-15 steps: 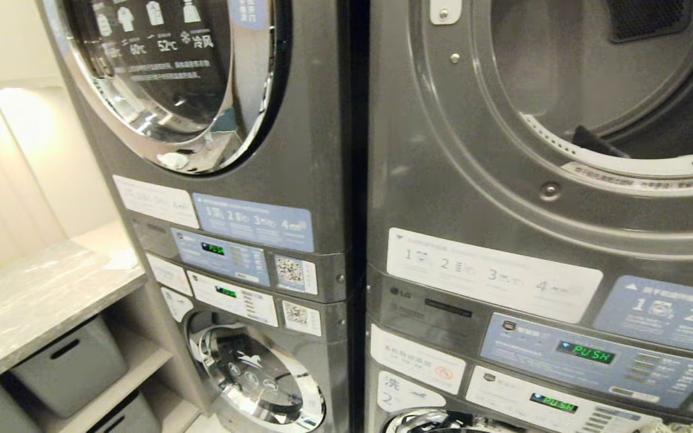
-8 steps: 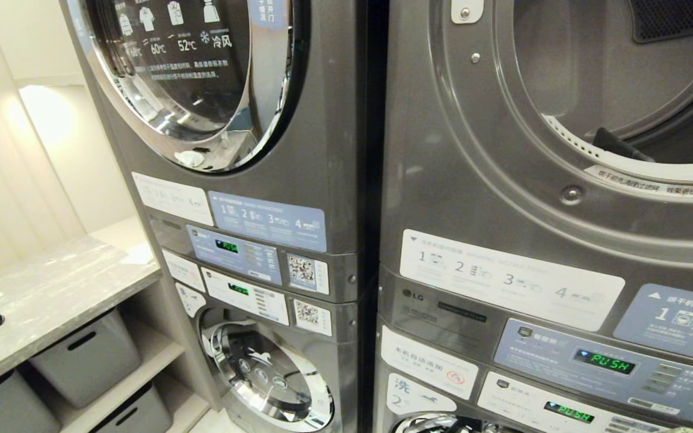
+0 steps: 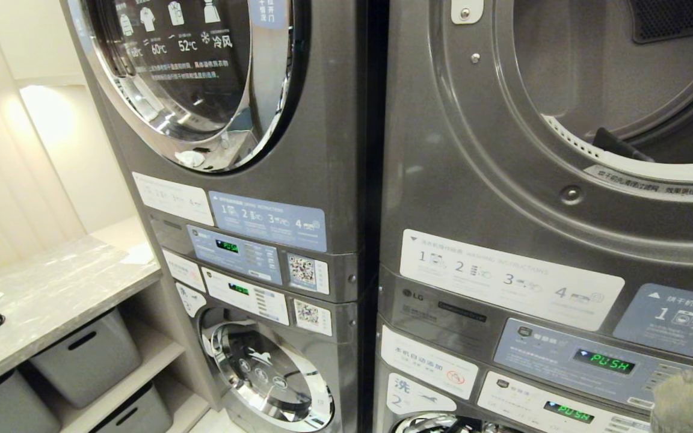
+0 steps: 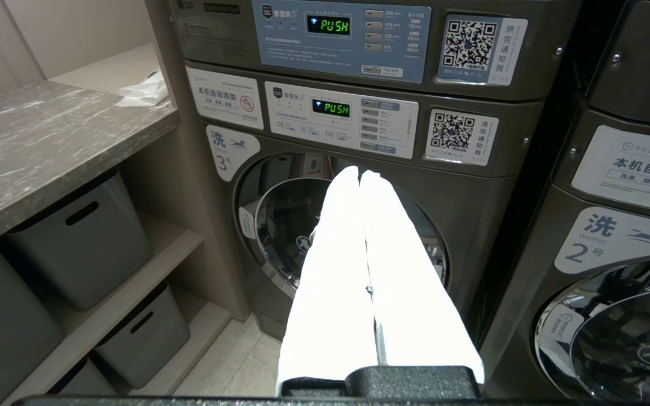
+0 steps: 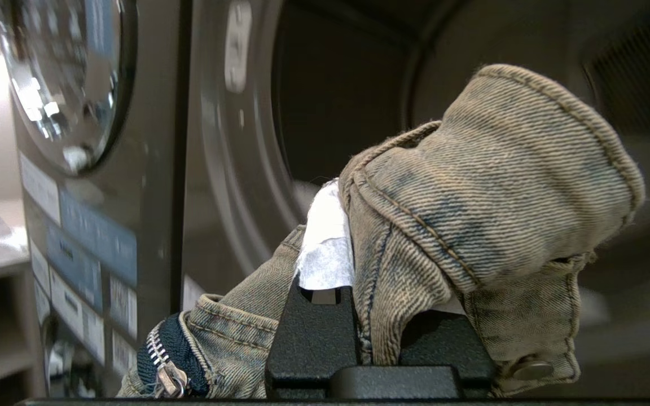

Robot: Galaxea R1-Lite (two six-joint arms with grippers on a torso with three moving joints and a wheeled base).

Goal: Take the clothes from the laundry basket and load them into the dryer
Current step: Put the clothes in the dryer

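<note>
The step in hand looks like the carry: one garment is already out of the basket and is on its way up to the open dryer (image 3: 617,90), whose round opening fills the upper right of the head view with its door out of the way. The laundry basket itself is in none of the views. The right gripper (image 5: 353,248) is clenched on a pair of faded jeans (image 5: 471,197); in the right wrist view the denim is bunched over and around the white fingers (image 5: 325,242), a waistband fold humped on top, a zipper and a metal button hanging at the lower edges. In the head view only a corner of that denim shows, at the bottom right edge in front of the control panel (image 3: 593,361), so the load sits below the drum opening and near the machine's front. The right wrist view looks toward the dark drum beyond the cloth. The next move, as I judge it, calls for lifting the bundle above the lower lip of the opening, pushing it well inside the drum, and only then letting go, since hanging parts such as the zipper end could catch on the rim or trail out. The left gripper (image 4: 365,186) is parked low, its white fingers pressed together on nothing, pointing at the lower washer door (image 4: 280,225) of the neighbouring stack.
</note>
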